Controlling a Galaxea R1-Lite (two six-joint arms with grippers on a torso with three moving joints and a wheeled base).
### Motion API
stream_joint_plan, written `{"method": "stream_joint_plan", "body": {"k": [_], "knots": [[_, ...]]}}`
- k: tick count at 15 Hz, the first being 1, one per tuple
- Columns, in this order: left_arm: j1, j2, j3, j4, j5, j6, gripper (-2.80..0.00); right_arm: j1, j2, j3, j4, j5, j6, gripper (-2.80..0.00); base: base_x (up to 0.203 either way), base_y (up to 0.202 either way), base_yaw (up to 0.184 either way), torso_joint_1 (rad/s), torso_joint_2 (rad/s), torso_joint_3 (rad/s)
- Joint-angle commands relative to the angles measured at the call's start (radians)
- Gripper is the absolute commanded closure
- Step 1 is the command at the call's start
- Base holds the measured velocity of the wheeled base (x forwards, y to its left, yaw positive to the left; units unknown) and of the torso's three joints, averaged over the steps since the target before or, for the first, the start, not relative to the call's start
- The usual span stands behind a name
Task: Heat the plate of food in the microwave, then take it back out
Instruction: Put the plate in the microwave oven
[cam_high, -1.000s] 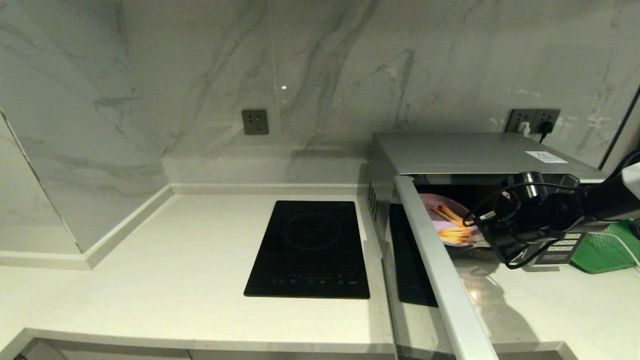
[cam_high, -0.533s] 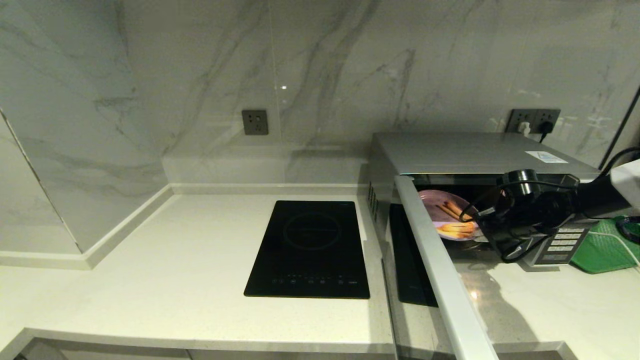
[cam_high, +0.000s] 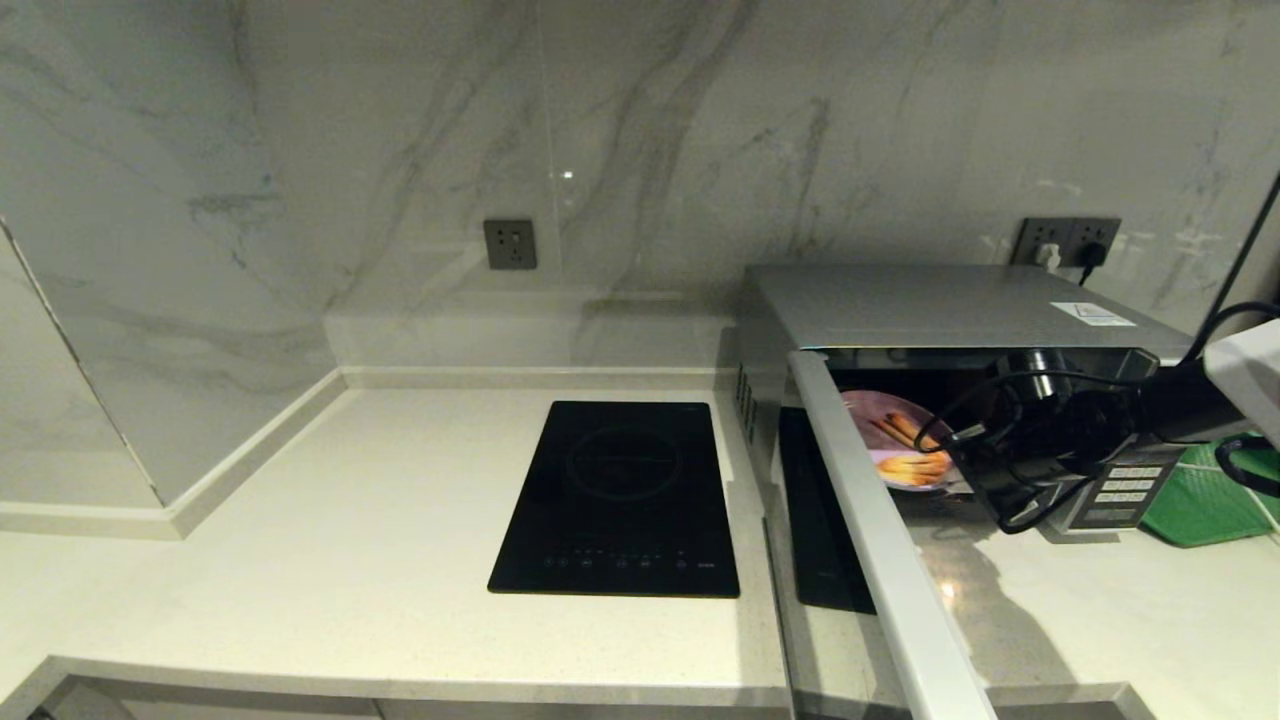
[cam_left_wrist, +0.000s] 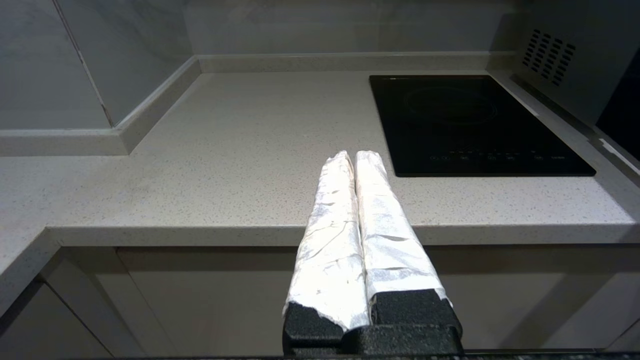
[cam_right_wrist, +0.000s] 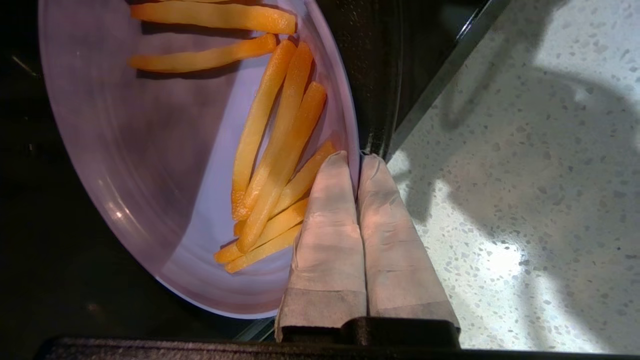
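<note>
Marble-veined wall panels rise behind a pale speckled countertop (cam_high: 400, 500), where a flat black induction hob (cam_high: 620, 495) lies just beside the microwave (cam_high: 940, 305). We see the microwave's door (cam_high: 880, 540) swung wide toward us, its edge running along the left side of the cavity.

Our right gripper (cam_right_wrist: 356, 159) reaches into the cavity mouth from the right, and its two wrapped fingers (cam_right_wrist: 330, 220) are pressed together on the near rim of the plate of food (cam_right_wrist: 150, 130), one finger over the plate and one outside it. The plate (cam_high: 895, 450) sits almost wholly inside the dark cavity, and the yellow-orange sticks (cam_right_wrist: 280, 150) lie across it, some touching the inner finger. Whether the plate rests on the cavity floor or hangs in our grip, we cannot tell.

Our left gripper (cam_left_wrist: 354, 156) is parked low in front of the counter edge, its foil-wrapped fingers closed on nothing.

We judge this to be a transfer step through the doorway, going in or coming out; a single moment does not settle which. Either way, the next move calls for opening our right gripper to let go of the rim. A green tray (cam_high: 1210, 500) lies beyond the button panel (cam_high: 1125, 490), out of the path.
</note>
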Motion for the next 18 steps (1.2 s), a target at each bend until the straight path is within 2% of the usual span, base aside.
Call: {"method": "stream_joint_plan", "body": {"k": [1,7,8,14,18], "knots": [[-0.001,0.000,0.000,0.000,0.001,-0.001,0.00,0.000,-0.018,0.011,-0.001,0.005,0.005,0.00,0.000,0.000,0.000,0.000,0.00,0.000],[-0.001,0.000,0.000,0.000,0.001,-0.001,0.00,0.000,-0.046,0.033,-0.003,0.028,0.002,0.00,0.000,0.000,0.000,0.000,0.00,0.000],[-0.001,0.000,0.000,0.000,0.001,-0.001,0.00,0.000,-0.045,0.033,-0.003,0.027,0.000,-2.80,0.000,0.000,0.000,0.000,0.00,0.000],[-0.001,0.000,0.000,0.000,0.001,0.000,0.00,0.000,-0.062,0.037,-0.004,0.023,-0.008,-2.80,0.000,0.000,0.000,0.000,0.00,0.000],[-0.001,0.000,0.000,0.000,0.001,0.000,0.00,0.000,-0.144,0.099,-0.005,0.027,-0.013,-2.80,0.000,0.000,0.000,0.000,0.00,0.000]]}}
